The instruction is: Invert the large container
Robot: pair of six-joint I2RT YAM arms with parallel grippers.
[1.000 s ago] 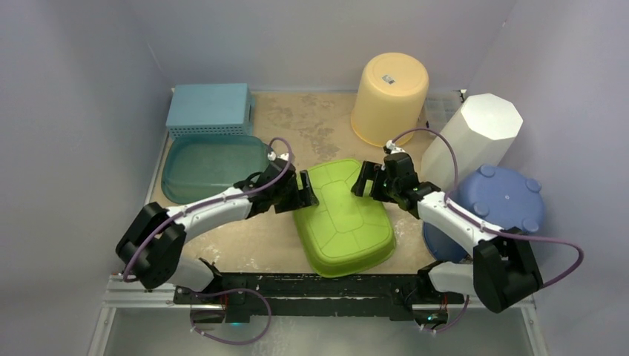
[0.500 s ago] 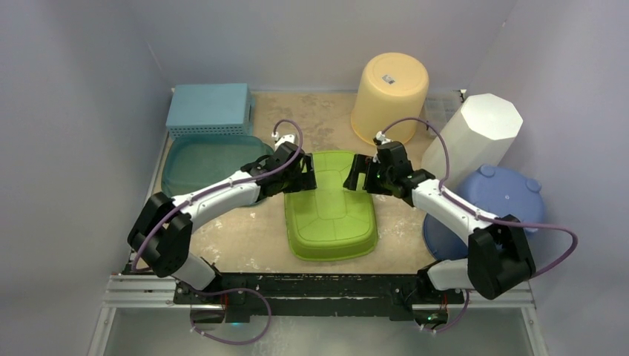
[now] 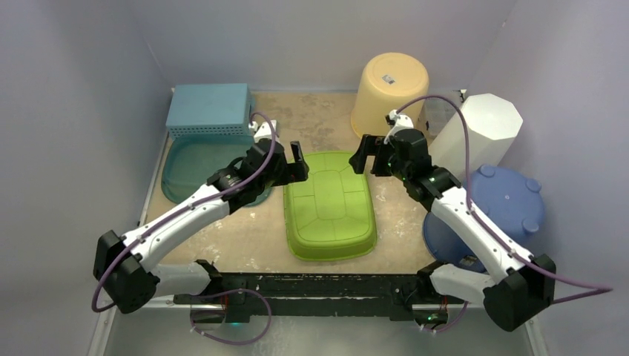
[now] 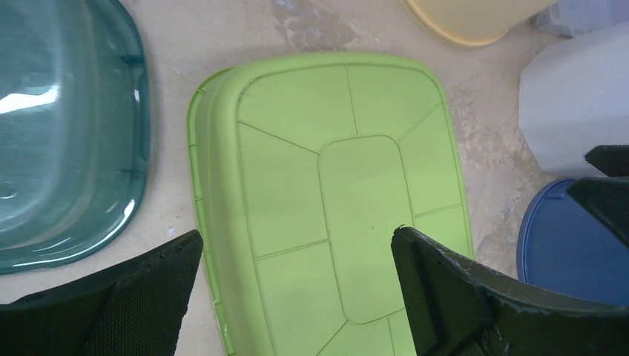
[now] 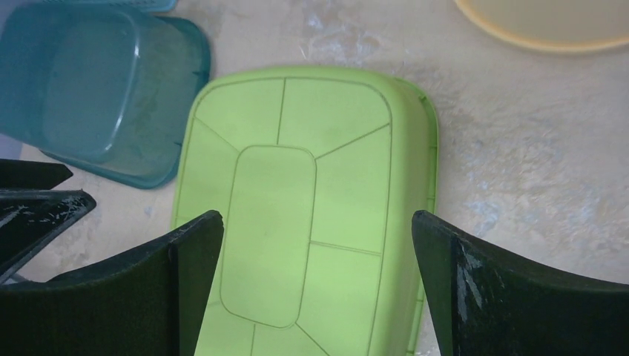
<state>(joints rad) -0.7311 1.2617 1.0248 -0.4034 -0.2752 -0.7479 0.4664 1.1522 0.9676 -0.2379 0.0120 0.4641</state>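
Top external view first: where does the large container point(image 3: 330, 204) lie?

Base up on the desk point(image 3: 311, 119), rim down, its far end between the two pairs of fingers.

Do the left fingers point(image 4: 297, 241) hold it?

No. They are spread wide above its ribbed base and grip nothing. The right fingers point(image 5: 317, 219) are the same, splayed over the far end and empty.

What lies outside the left fingers?

A clear teal tub point(image 3: 200, 167), mouth down, just beside the container. Beyond those fingers lies a pale blue basket point(image 3: 208, 107), upturned.

And on the right?

Beyond the right fingers a yellow bucket point(image 3: 389, 93) stands upturned, base toward the camera. Outside them stands a white faceted bin point(image 3: 478, 137), with a round blue tub point(image 3: 504, 200) nearer the arm's base, feet up.

The surface?

Tan board, scuffed, with pale blotchy patches past both pairs of fingers.

The room?

Plain lilac-grey walls point(image 3: 311, 37) close in on three sides.
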